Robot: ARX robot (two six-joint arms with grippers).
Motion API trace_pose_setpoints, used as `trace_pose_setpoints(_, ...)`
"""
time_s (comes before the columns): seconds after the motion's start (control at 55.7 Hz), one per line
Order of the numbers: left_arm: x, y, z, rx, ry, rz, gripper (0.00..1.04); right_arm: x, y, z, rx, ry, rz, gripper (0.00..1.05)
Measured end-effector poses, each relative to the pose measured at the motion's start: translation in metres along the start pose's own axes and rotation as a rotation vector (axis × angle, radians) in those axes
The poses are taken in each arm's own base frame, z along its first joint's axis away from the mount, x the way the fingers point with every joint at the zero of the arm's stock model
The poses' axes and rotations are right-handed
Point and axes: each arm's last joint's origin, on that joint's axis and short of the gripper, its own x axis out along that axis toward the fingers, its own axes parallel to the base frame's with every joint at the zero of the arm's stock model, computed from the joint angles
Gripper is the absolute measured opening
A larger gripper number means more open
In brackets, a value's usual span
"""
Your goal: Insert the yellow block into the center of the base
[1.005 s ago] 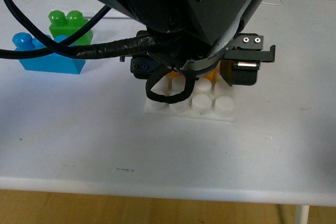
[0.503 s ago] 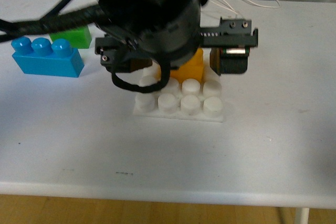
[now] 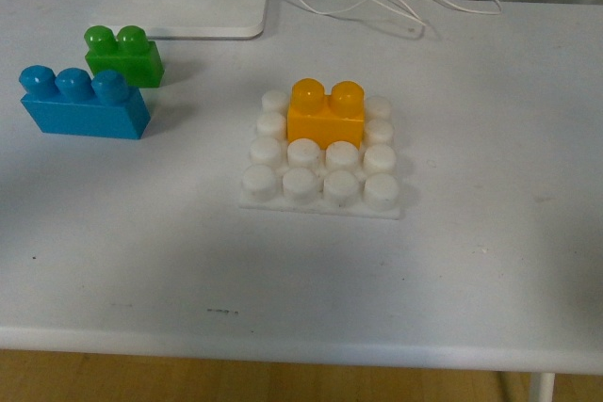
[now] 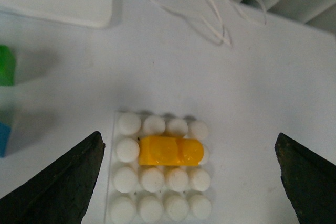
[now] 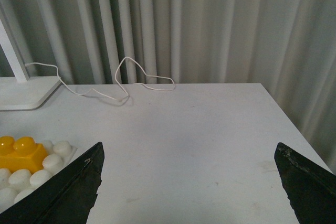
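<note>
- The table (image 3: 283,280) is lying bare along its near edge, with only a dark blur of an arm showing in the top left corner of the front view.
- The base (image 3: 320,197) is sitting near the table's middle, its near two rows of studs uncovered.
- The yellow block (image 3: 326,117) is standing on the base, upright and level, its two studs running left to right.
- From above, in the left wrist view, the block (image 4: 169,151) is sitting over the middle two columns in the second row from the far edge, so it looks centred left to right but a row far of true centre; whether that counts as the centre is a judgement call.
- The left gripper (image 4: 190,182) is hovering above the base with its jaws spread wide, touching nothing and holding nothing.
- The right gripper (image 5: 189,182) is hanging well off to the right of the base (image 5: 31,179), jaws also spread wide and empty, looking over bare table towards the curtain (image 5: 210,24).
- The blue brick (image 3: 83,105) is lying to the left of the base, well apart from it.
- The green brick (image 3: 122,56) is sitting just beyond the blue one.
- The lamp foot (image 3: 188,5) is resting at the far edge, its cable (image 3: 396,7) trailing right.
- The insertion appears done and the block released; the step in hand looks like clearing away.
- Any next move calls only for checking the block is seated fully, pressing straight down if not.
</note>
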Motion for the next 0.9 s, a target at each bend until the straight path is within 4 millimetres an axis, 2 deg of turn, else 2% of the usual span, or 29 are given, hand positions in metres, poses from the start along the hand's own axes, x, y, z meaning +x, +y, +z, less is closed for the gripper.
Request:
trace_pose_setpoints(0.072,-0.034,0.016,0.011,-0.018,-0.103,-0.019,0.98,0.0,0.0,0.0,0.0,0.0,0.0,0.95)
trace_pose_setpoints(0.144,-0.053,0.026,0.011,-0.006,-0.162,-0.021,0.98,0.0,0.0,0.0,0.0,0.0,0.0,0.95)
trace_pose_setpoints(0.18,-0.063,0.033,0.007,0.059,-0.304,0.038,0.92,0.0,0.0,0.0,0.0,0.0,0.0,0.95)
trace_pose_setpoints(0.215,-0.076,0.048,-0.003,0.151,-0.48,0.12,0.8,0.0,0.0,0.0,0.0,0.0,0.0,0.95)
trace_pose_setpoints(0.251,-0.083,0.058,-0.01,0.198,-0.534,0.139,0.73,0.0,0.0,0.0,0.0,0.0,-0.001,0.95)
trace_pose_setpoints(0.359,-0.095,0.086,-0.032,0.31,-0.555,0.192,0.49,0.0,0.0,0.0,0.0,0.0,-0.001,0.95)
trace_pose_setpoints(0.449,-0.099,0.099,-0.045,0.333,-0.536,0.202,0.34,0.0,0.0,0.0,0.0,0.0,0.0,0.95)
trace_pose_setpoints(0.539,-0.106,0.113,-0.058,0.349,-0.537,0.202,0.13,0.0,0.0,0.0,0.0,0.0,0.0,0.95)
trace_pose_setpoints(0.592,-0.109,0.117,-0.061,0.35,-0.542,0.199,0.04,0.0,0.0,0.0,0.0,0.0,0.0,0.95)
trace_pose_setpoints(0.898,-0.122,0.137,-0.084,0.357,-0.543,0.207,0.04,0.0,0.0,0.0,0.0,0.0,0.0,0.95)
